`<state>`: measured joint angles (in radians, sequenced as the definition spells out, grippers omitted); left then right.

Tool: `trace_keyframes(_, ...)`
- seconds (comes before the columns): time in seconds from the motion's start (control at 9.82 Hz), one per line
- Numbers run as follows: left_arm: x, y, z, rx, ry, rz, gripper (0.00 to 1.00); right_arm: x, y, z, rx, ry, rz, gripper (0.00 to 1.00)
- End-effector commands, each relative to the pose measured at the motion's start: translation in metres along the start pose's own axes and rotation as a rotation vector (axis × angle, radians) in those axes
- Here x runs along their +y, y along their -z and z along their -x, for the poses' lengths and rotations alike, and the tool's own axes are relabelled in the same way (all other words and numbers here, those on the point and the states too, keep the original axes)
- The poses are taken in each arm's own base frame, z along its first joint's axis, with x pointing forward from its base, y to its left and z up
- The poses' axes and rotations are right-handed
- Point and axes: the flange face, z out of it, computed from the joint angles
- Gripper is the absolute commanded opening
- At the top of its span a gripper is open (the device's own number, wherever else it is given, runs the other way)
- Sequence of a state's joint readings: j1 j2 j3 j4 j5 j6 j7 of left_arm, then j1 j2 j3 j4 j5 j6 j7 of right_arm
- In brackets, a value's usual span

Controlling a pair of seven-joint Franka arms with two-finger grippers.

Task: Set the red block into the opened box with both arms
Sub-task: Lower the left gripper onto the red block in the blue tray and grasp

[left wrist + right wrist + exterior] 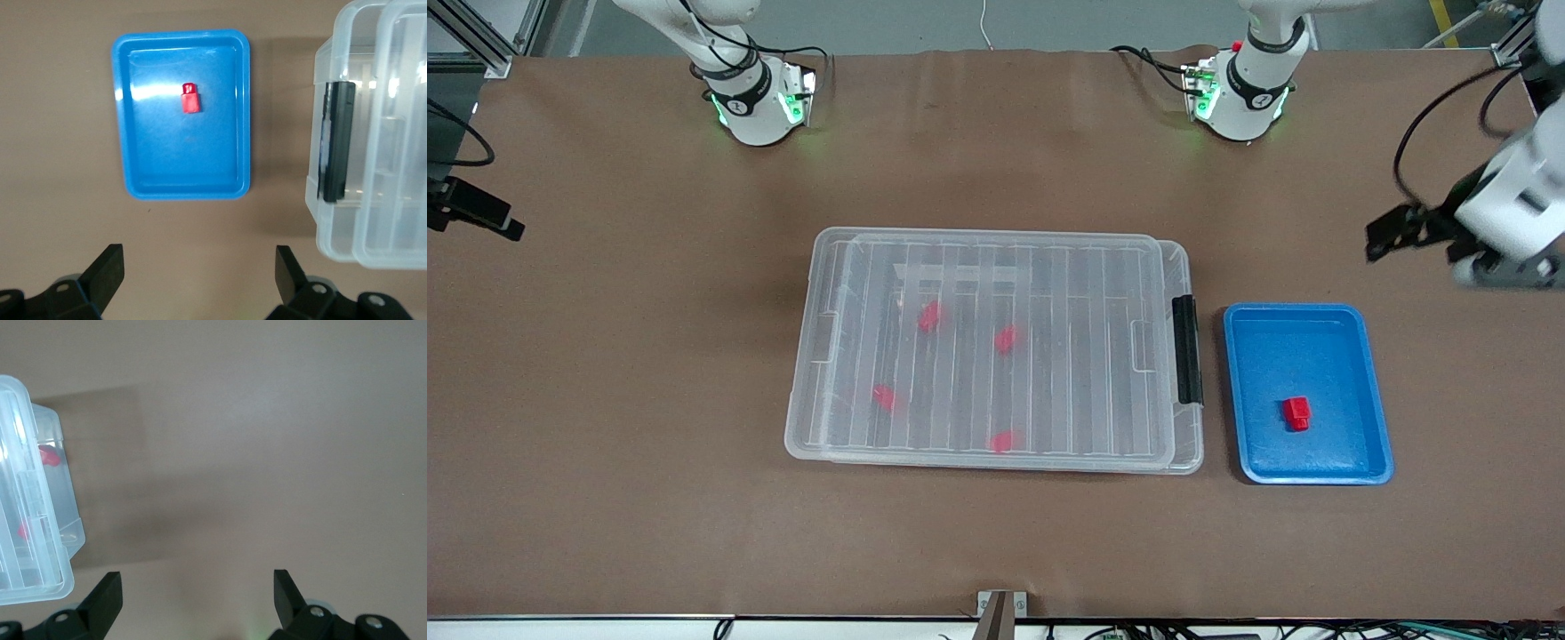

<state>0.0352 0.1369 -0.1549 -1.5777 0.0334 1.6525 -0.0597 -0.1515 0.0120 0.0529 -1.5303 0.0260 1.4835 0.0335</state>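
Observation:
A small red block (1296, 412) (190, 99) lies in a blue tray (1352, 467) (187, 192) beside the box, toward the left arm's end of the table. The clear box (1192, 458) (333, 233) (47, 587) has its ribbed lid (1049, 267) lying on top and a black handle (1185, 348) (337, 143) facing the tray. Through the lid I see several more red blocks (930, 316). My left gripper (1385, 238) (200, 263) hangs open and empty over bare table by the tray. My right gripper (198, 583) is open and empty over bare table off the box's corner at the right arm's end.
Brown table surface surrounds the box and tray. Both arm bases (751, 102) (1240, 98) stand along the table edge farthest from the front camera. A small bracket (1000, 604) sits at the nearest table edge.

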Motion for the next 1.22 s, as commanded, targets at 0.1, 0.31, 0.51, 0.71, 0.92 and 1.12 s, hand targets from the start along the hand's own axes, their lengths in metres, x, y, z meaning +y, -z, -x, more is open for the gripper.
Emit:
trace_keyframes(0.1, -0.013, -0.167, -0.046, 0.002, 0.025, 0.014, 1.00, -0.112, -0.079, -0.034, -0.062, 0.100, -0.012, 1.00)
trace_keyframes(0.31, -0.048, -0.241, -0.072, 0.021, 0.088, 0.040, 1.00, -0.192, -0.155, -0.062, -0.045, 0.070, -0.029, 1.00)
trace_keyframes(0.51, -0.068, -0.300, -0.091, 0.028, 0.102, 0.058, 1.00, -0.243, -0.207, -0.058, -0.052, 0.087, 0.013, 1.00)
trace_keyframes(0.71, -0.071, -0.337, -0.102, 0.041, 0.087, 0.041, 1.00, -0.247, -0.253, -0.048, -0.040, 0.120, 0.050, 1.00)
trace_keyframes(0.92, -0.071, -0.355, -0.108, 0.060, 0.104, 0.048, 0.98, -0.254, -0.281, -0.036, -0.030, 0.141, 0.046, 1.00)
trace_keyframes(1.12, -0.069, -0.369, -0.106, 0.056, 0.092, 0.051, 0.67, -0.250, -0.287, -0.036, -0.035, 0.139, 0.050, 1.00)
